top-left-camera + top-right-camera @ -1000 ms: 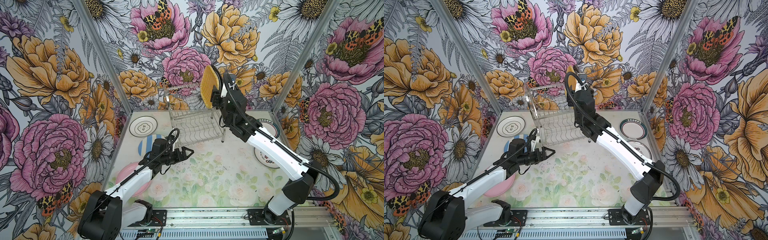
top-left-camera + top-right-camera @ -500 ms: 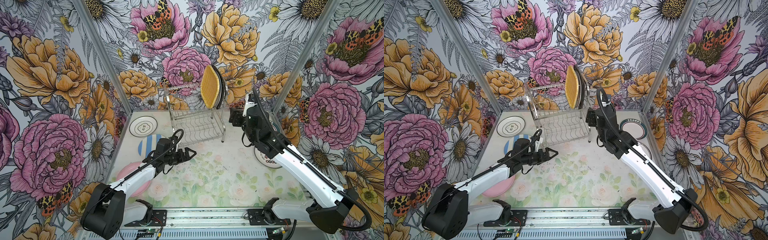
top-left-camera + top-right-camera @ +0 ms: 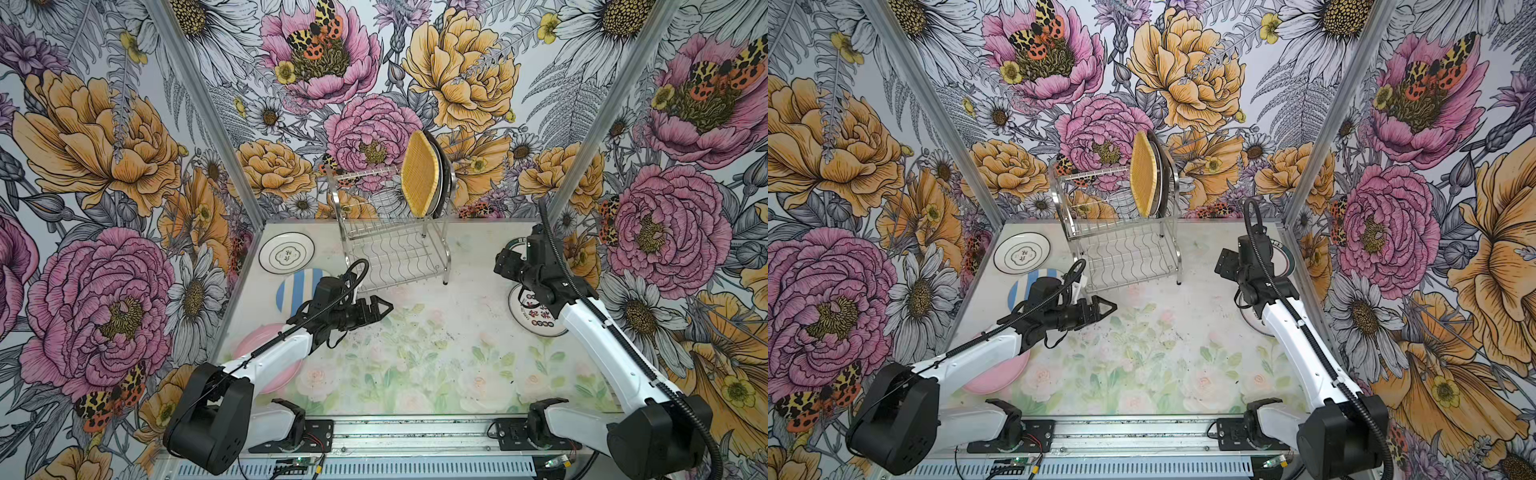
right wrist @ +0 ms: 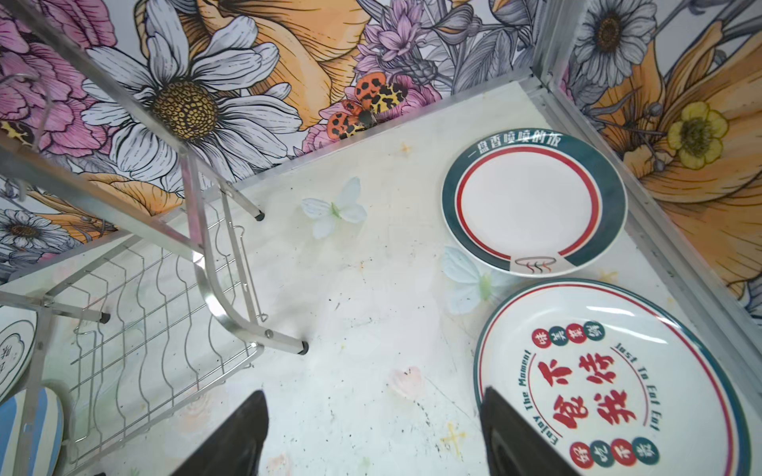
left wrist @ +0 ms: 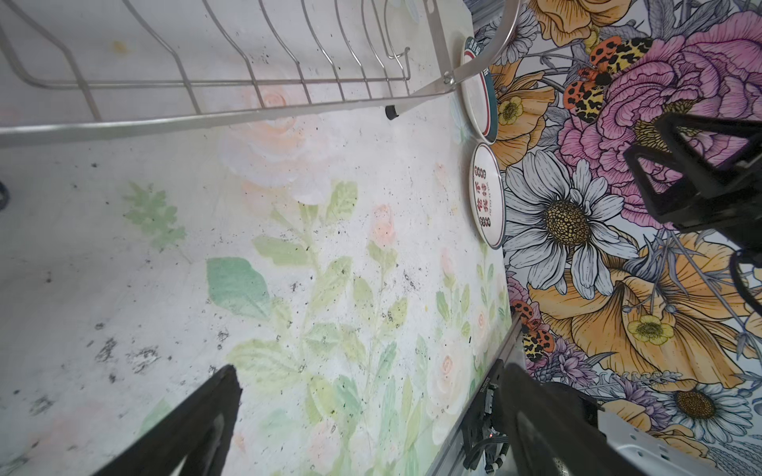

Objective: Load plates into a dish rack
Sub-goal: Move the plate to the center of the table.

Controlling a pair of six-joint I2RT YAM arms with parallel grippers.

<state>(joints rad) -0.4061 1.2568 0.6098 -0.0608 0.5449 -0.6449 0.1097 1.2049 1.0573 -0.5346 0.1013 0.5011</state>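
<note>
The dish rack point(image 3: 448, 245) point(image 3: 1177, 249) stands at the back. A yellow woven plate point(image 3: 417, 174) point(image 3: 1142, 170) stands on edge in its upper tier, with dark-rimmed plates point(image 3: 446, 178) behind it. My right gripper point(image 3: 505, 266) point(image 4: 373, 393) is open and holds nothing. It hangs over the table to the right of the rack, one finger above the rim of a red-lettered plate point(image 4: 610, 387) point(image 3: 536, 320). A teal-rimmed plate point(image 4: 534, 206) lies behind that one. My left gripper point(image 3: 386, 309) point(image 5: 369, 371) is open and holds nothing, just in front of the rack.
At the left lie a white plate with dark rings point(image 3: 286, 252), a blue-striped plate point(image 3: 295, 286) and a pink plate point(image 3: 270, 365) partly under my left arm. Floral walls close in on three sides. A metal rail point(image 3: 415, 432) runs along the front.
My right gripper has let go of the yellow plate, left it in the upper tier and swung right and down towards the plates on the right. The left arm has barely moved.
</note>
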